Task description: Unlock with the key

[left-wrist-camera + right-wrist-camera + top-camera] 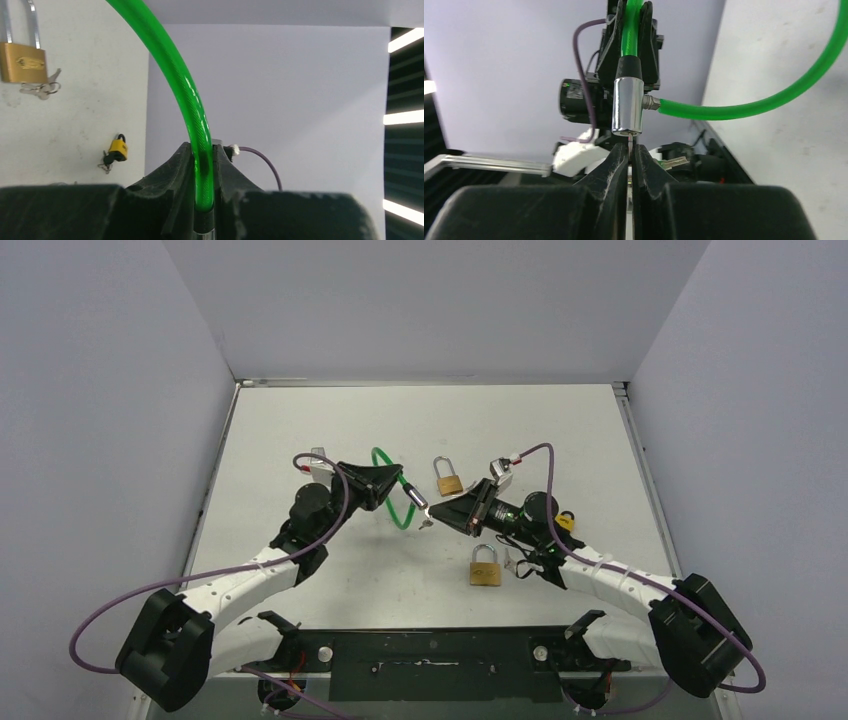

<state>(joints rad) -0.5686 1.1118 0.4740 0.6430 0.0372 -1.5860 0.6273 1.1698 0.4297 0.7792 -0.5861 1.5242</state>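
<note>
Nearest you, both arm bases sit at the front edge of the white bench, the left arm reaching in from the left and the right arm from the right.

A little further in, a brass padlock lies flat on the bench just in front of the right arm, with a small bunch of keys beside it. A small yellow padlock lies close against the right arm's far side.

At mid-bench the two grippers meet tip to tip, raised above the surface. Your right gripper has its jaws clenched on a thin key. The key's blade points straight into the end face of the chrome lock barrel. Whether it is fully seated you cannot tell.

Your left gripper has its jaws clenched around the green cable lock, gripping the cable just behind the barrel. From there the cable curves away in a loop and comes back into the barrel's side.

Beyond the grippers, a second brass padlock lies on the bench, apart from both arms. Plain pale walls close in the bench on three sides.
</note>
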